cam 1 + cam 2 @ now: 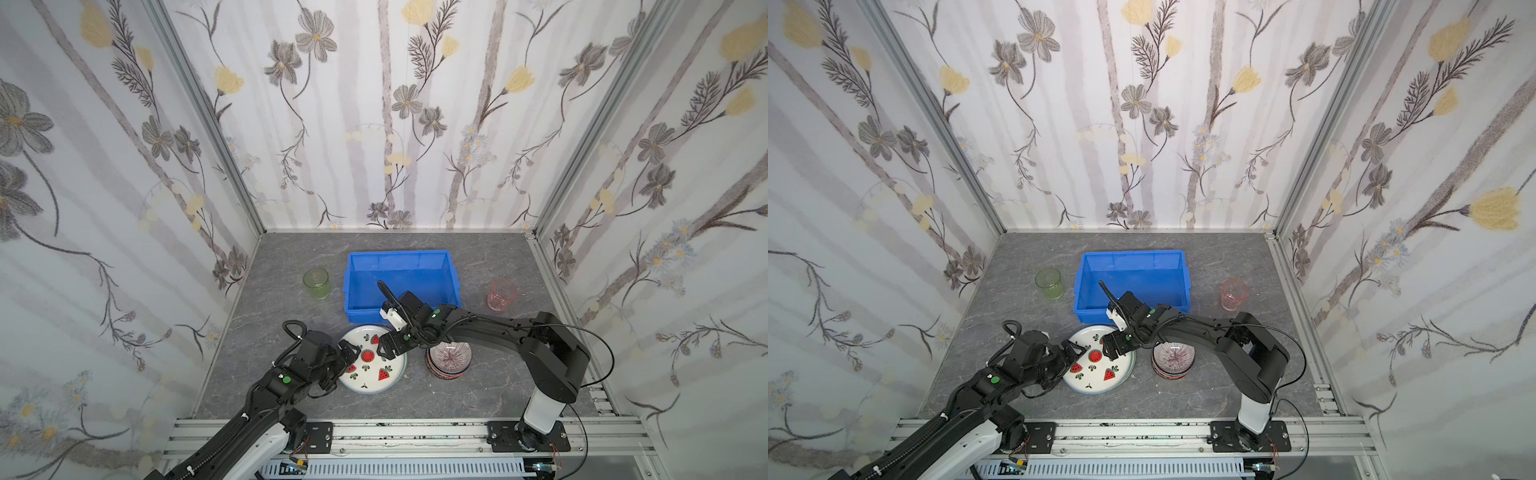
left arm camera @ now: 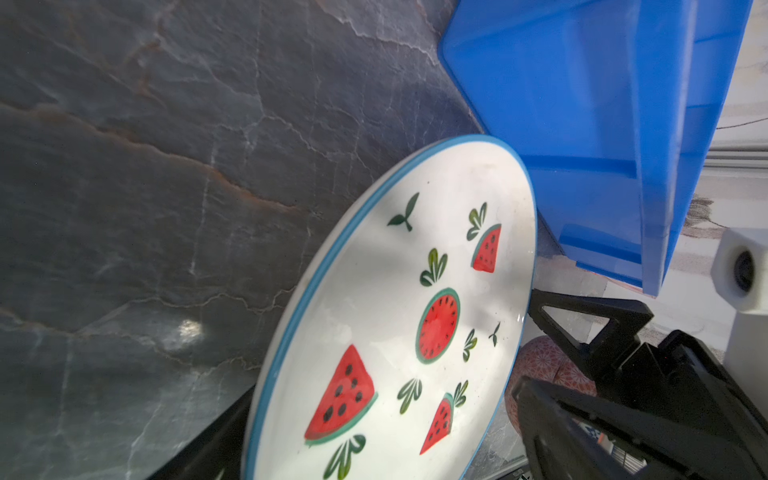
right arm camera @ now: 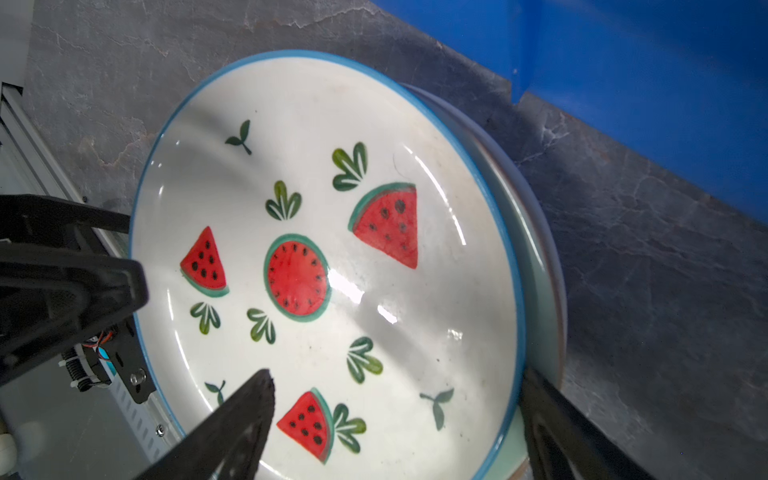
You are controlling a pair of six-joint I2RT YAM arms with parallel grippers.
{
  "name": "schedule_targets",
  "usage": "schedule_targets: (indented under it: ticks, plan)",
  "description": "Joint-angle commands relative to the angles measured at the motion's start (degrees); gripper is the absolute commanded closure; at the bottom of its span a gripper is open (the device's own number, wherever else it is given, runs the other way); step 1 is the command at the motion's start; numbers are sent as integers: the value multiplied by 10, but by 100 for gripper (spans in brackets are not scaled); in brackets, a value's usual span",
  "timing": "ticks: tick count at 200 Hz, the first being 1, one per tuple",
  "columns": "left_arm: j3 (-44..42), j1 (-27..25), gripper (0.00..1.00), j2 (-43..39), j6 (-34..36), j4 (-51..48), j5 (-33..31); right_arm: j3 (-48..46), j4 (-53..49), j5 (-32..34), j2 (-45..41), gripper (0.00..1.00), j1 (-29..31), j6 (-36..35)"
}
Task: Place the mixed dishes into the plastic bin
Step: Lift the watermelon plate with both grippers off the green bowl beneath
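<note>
The left arm (image 1: 266, 392) comes in from the near left, its forearm lying low and slanting far and to the right. At its tip the left end effector (image 1: 349, 351) points right toward the middle of the scene, jaws spread wide. The right arm (image 1: 552, 357) stands up from its base at the near right, elbow raised, and its forearm stretches left almost level. The wrist then bends down. The right end effector (image 1: 386, 349) points down and to the left, jaws likewise wide apart. In both top views the two end effectors face each other, close but not touching.
</note>
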Motion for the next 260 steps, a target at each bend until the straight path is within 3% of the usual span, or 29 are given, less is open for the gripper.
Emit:
schedule_targets:
  ticks: [1, 78, 138, 260]
  plan:
    - [-1, -1, 9, -5, -8, 18, -3, 0, 37, -44, 7, 10, 2, 5]
    - [-3, 0, 33, -16, -10, 19, -3, -2, 52, -83, 16, 9, 2, 7]
    - [0, -1, 62, -20, -12, 19, -4, -3, 48, -69, 14, 9, 2, 6]
    - [13, -1, 98, -35, -6, 15, 4, 1, 37, -49, -1, 9, -3, 4]
